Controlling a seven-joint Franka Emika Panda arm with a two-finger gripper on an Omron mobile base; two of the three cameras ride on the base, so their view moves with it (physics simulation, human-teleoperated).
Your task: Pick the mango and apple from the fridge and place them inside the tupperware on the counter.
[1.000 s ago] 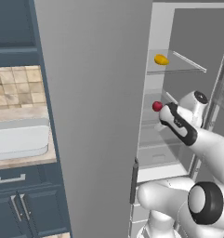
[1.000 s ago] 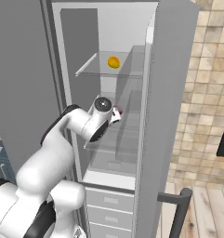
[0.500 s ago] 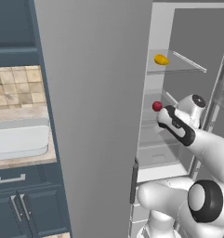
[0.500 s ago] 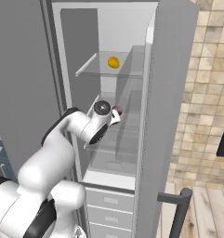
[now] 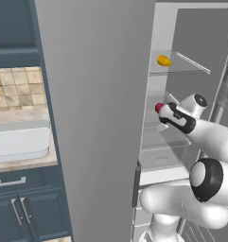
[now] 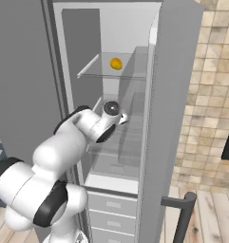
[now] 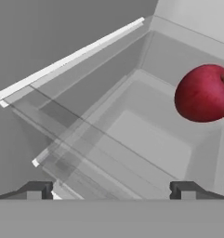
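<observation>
The fridge (image 5: 101, 118) stands open, its white inside fitted with glass shelves. On the upper shelf lies the yellow-orange mango (image 5: 164, 60), also seen in the right base view (image 6: 116, 63). The red apple (image 5: 159, 108) rests on the middle shelf, just at the tip of my gripper (image 5: 164, 113), which reaches into the fridge. In the hand view the apple (image 7: 204, 93) lies ahead and to the right of my gripper (image 7: 111, 190), whose jaws are open with nothing between them. The pale tupperware (image 5: 18, 142) sits on the counter at the far left.
The grey fridge door (image 5: 101, 118) stands between the fridge interior and the counter. A glass shelf edge (image 7: 71, 58) runs above the hand. Dark blue cabinets (image 5: 21, 208) sit under the counter. The other door (image 6: 173, 95) with its dark handle (image 6: 182, 213) bounds the right.
The hand has edged slightly deeper into the fridge towards the apple. The jaws stay open, and the fruits have not moved.
</observation>
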